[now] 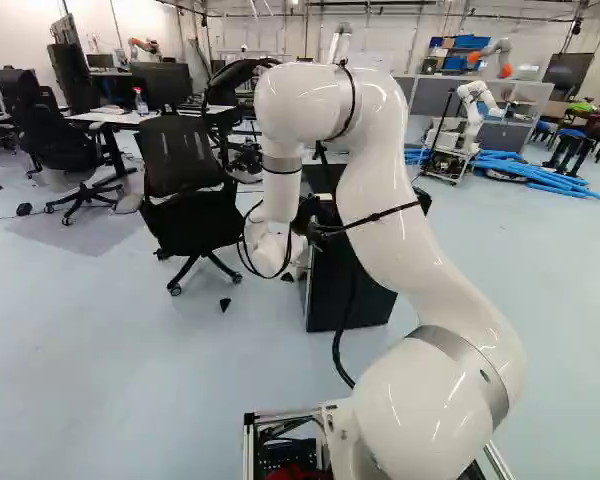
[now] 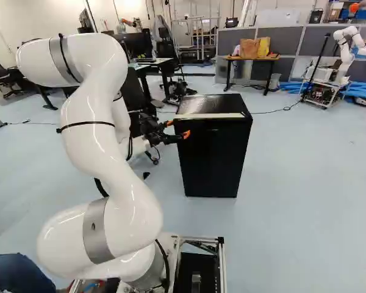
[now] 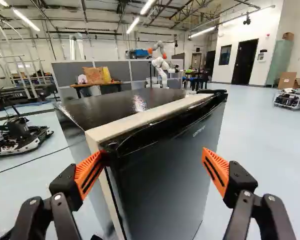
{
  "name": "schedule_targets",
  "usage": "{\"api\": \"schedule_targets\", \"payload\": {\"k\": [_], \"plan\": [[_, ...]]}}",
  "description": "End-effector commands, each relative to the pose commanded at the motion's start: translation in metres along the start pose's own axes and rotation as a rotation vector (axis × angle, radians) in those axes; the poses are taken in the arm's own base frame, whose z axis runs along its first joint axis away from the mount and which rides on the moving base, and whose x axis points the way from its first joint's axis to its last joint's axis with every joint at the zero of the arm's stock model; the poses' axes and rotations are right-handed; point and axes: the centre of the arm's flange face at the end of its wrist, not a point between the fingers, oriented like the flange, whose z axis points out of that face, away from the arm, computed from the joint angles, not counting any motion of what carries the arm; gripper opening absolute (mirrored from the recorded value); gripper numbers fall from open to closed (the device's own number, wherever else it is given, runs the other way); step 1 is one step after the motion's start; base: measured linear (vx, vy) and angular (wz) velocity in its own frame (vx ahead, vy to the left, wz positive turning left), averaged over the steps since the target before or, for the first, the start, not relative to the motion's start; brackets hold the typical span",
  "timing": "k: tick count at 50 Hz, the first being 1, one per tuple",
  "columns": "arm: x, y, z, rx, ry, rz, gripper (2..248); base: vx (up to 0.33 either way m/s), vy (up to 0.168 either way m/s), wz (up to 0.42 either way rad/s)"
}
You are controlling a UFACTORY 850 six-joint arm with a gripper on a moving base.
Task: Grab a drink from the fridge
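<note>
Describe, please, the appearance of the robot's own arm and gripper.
The robot arm is glossy white, thick and rounded, with silver-grey bands, thin black straps and a black cable. The gripper is black, with two jointed fingers, each ending in an orange, wedge-shaped, slotted pad.

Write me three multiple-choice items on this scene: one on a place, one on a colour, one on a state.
1. In the right base view, the fridge stands:
A) left of the arm
B) right of the arm
C) behind the arm's base, out of view

2. The finger pads are:
A) orange
B) blue
C) green

3. The gripper is:
A) shut on a drink
B) shut on nothing
C) open

1 B: its black body shows right of the white arm.
2 A: both pads show orange in the wrist view.
3 C: its fingers stand wide apart, gripping nothing.
</note>
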Motion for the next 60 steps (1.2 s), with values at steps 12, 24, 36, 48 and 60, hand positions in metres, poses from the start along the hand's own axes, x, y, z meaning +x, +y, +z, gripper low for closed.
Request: {"api": "schedule_targets", "payload": {"k": [12,24,36,48,60], "plan": [[0.0,0.003,-0.002,0.002,-0.002,-0.005,247,0.0,0.0,0.0],[0.001,0.006,-0.005,0.004,-0.004,-0.01,247,0.0,0.0,0.0],[0.001,0.009,-0.007,0.006,-0.006,-0.015,247,0.0,0.0,0.0],[0.002,0.011,-0.009,0.008,-0.008,-0.019,247,0.0,0.0,0.0],[0.002,0.014,-0.012,0.01,-0.01,-0.025,247,0.0,0.0,0.0]]}}
